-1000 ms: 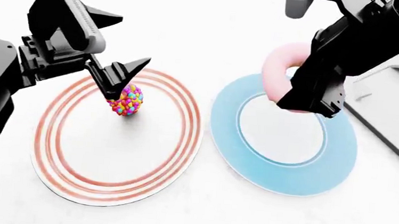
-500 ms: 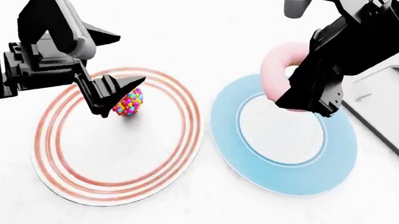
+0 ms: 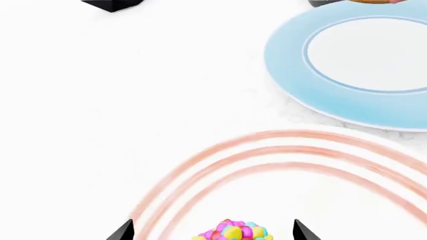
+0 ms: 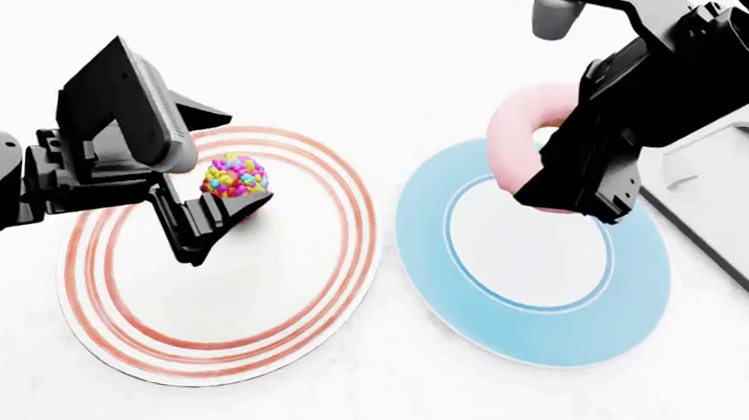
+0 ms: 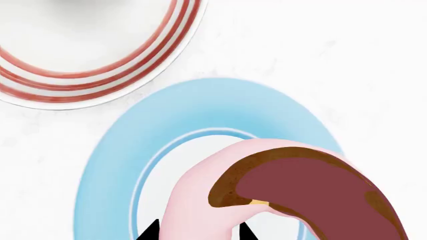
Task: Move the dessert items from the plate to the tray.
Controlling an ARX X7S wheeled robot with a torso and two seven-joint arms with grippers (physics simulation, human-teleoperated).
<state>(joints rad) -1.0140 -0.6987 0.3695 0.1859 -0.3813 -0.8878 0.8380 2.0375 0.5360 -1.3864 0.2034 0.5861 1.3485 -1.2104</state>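
The candy-beaded ball (image 4: pixel 236 176) rests on the red-ringed plate (image 4: pixel 300 304). My left gripper (image 4: pixel 245 160) is open and straddles it. In the left wrist view the ball (image 3: pixel 233 232) sits between the two tips with a gap on each side of my left gripper (image 3: pixel 212 231). The pink-frosted donut (image 4: pixel 521 131) hangs tilted above the blue plate (image 4: pixel 636 291), with my right gripper (image 4: pixel 566 200) shut on it. The right wrist view shows the donut (image 5: pixel 220 190) pinched in my right gripper (image 5: pixel 198 232), its brown underside showing. The grey tray (image 4: pixel 737 188) lies at the far right, partly behind the right arm.
The two plates lie side by side on a white tabletop, the blue plate (image 3: pixel 293 75) just right of the red-ringed plate (image 3: pixel 280 200). Both show in the right wrist view too: the blue plate (image 5: pixel 107 165) and the red-ringed plate (image 5: pixel 80 85).
My left gripper has swung down from above the ball and now has a finger on each side of it. The ball has stayed in place. The right arm and donut have barely moved.
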